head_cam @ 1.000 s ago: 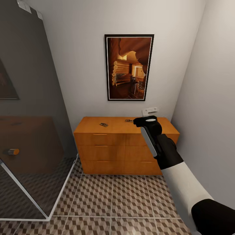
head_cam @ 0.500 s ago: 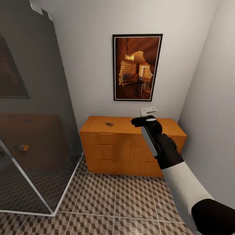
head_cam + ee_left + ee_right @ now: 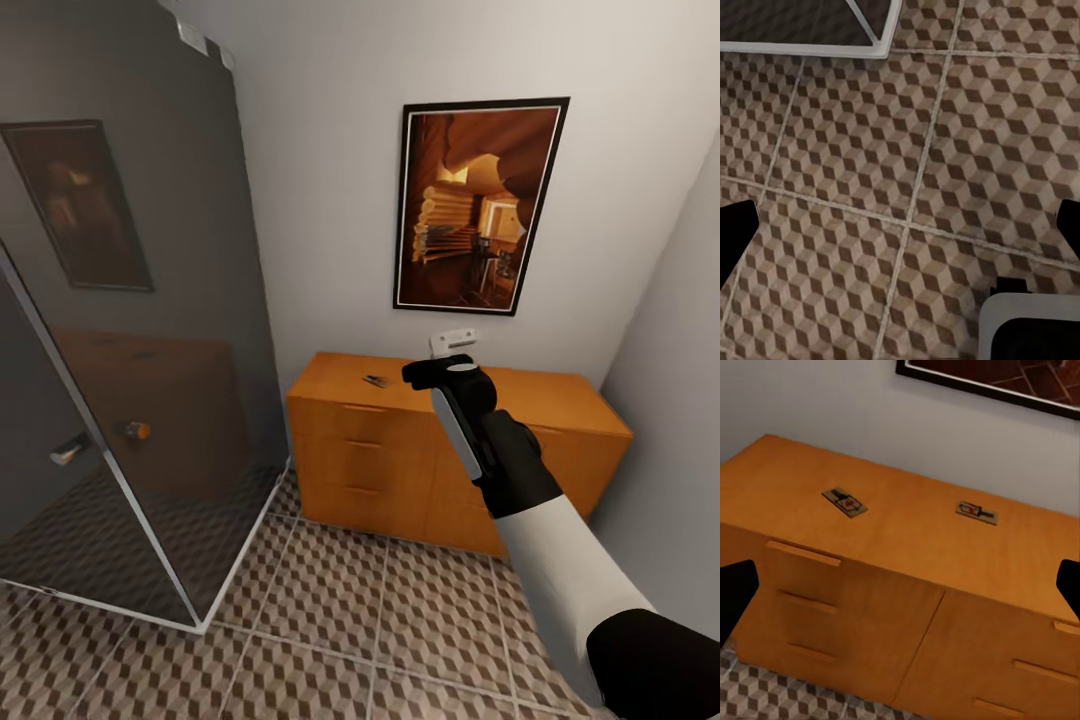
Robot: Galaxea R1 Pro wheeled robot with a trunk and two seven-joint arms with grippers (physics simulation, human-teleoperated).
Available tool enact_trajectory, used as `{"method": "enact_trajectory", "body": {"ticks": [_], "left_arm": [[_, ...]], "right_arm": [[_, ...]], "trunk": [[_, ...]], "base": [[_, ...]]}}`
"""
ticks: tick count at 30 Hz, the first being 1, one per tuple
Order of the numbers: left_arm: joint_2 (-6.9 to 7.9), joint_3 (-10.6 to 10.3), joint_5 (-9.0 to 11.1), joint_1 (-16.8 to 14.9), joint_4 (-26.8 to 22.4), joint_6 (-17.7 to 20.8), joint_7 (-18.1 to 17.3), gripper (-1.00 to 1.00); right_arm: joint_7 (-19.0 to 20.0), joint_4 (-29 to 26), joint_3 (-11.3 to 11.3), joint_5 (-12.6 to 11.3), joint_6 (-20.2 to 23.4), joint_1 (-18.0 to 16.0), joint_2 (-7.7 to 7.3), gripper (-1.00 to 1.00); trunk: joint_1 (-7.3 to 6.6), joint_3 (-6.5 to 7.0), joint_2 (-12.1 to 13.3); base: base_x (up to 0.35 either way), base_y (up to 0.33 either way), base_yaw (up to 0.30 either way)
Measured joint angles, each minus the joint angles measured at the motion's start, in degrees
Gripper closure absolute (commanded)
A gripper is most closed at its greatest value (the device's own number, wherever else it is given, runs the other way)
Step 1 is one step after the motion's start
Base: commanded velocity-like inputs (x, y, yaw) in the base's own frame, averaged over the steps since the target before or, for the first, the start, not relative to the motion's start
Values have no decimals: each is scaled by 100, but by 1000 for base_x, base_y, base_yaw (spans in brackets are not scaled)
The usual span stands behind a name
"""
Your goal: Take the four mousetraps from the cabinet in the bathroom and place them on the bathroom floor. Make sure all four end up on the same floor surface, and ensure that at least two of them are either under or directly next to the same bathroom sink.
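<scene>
I saw two mousetraps (image 3: 845, 501) (image 3: 977, 511) lying flat on top of the cabinet (image 3: 400, 470), well apart. My right gripper (image 3: 445, 372) was held up in front of it, holding nothing, fingers spread wide. My left fingers were spread over the bathroom floor (image 3: 870, 225).

The cabinet (image 3: 455, 455) stands against the back wall at about one o'clock from the robot, its right end close to the side wall. On its flat top, a mousetrap (image 3: 376, 381) lies toward the left end; in the right wrist view a second mousetrap (image 3: 977, 512) lies apart from the first, nearer the wall. The framed picture (image 3: 478, 205) hangs on the wall above the cabinet. At nine to ten o'clock stands the glass shower panel (image 3: 130, 330), its edge just beside the cabinet's left end. The bathroom floor (image 3: 330, 610) lies before the cabinet. The right arm (image 3: 510, 470) reaches forward in front of the cabinet's middle.
</scene>
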Motion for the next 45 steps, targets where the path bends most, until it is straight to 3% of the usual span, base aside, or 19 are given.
{"method": "enact_trajectory", "body": {"ticks": [18,45], "left_arm": [[1,1,2,-2,2,8,-1,-100],[13,1,2,-2,2,9,-2,-100]], "right_arm": [[20,52,-4,0,-19,1,-10,-100],[33,70,0,7,-32,20,-9,-100]], "trunk": [[0,-32,0],[-2,-35,-1]], "base": [[6,-26,183],[193,-246,5]]}}
